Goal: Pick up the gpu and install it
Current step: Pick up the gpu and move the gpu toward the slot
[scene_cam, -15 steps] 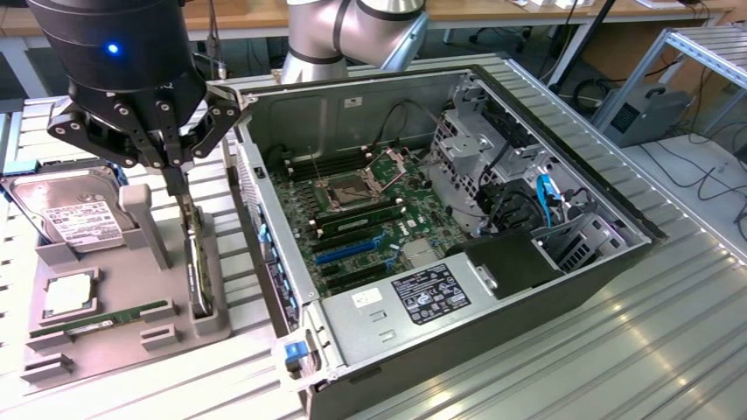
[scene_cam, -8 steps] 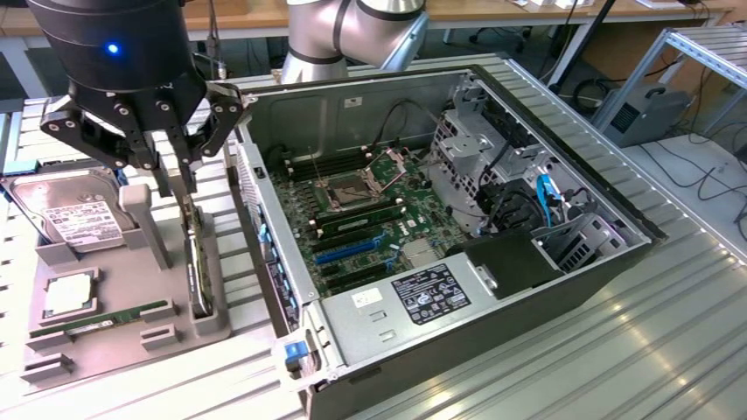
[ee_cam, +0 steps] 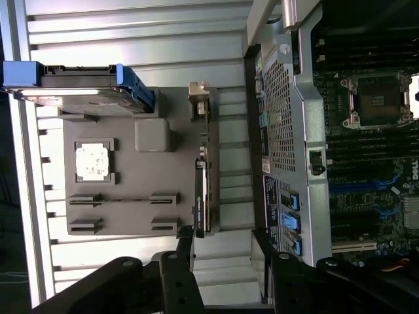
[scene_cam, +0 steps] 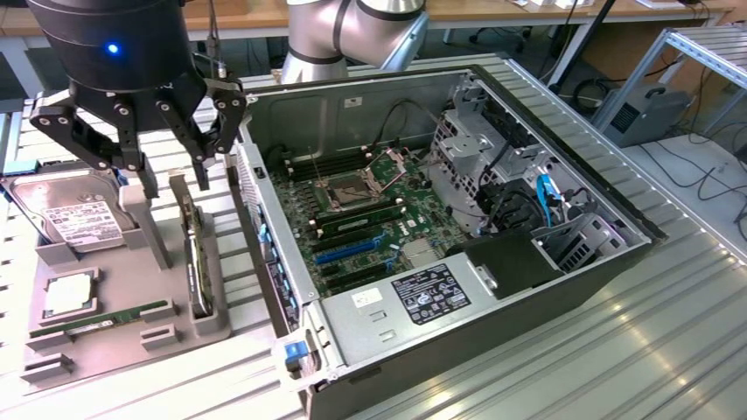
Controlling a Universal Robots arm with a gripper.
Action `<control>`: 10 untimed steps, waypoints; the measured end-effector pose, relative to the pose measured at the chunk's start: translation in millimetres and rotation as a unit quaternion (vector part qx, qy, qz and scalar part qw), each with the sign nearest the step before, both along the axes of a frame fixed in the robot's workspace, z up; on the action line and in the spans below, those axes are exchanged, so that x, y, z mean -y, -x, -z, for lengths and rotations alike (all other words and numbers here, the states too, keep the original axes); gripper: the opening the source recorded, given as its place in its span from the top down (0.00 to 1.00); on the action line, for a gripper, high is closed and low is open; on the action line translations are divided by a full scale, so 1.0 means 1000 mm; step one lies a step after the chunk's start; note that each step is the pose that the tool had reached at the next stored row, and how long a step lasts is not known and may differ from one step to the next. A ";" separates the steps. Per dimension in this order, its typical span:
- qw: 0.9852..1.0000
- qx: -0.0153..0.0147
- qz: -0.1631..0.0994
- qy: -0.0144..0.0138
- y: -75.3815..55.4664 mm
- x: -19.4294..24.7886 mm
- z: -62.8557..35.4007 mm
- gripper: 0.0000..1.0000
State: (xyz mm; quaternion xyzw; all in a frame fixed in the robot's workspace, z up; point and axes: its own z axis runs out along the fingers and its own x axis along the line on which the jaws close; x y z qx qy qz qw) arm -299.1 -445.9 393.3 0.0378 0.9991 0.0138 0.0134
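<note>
While the gpu (scene_cam: 198, 262) stands on edge in the grey holder (scene_cam: 111, 328) beside the computer case (scene_cam: 338, 109), the pincer (scene_cam: 173, 179) hangs open just above it, gripping nothing.

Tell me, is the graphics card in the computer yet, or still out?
Out. The gpu stands on edge in the grey holder, beside the open case.

A lab: slatted aluminium bench (scene_cam: 653, 350), opened computer case (scene_cam: 338, 109), desks (scene_cam: 491, 16) behind.
</note>
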 end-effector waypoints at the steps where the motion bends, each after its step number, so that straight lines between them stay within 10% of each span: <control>1: 1.000 0.000 0.000 0.000 0.000 0.0000 0.0001 0.52; 10: 1.000 0.000 0.000 0.000 0.000 -0.0019 0.0043 0.52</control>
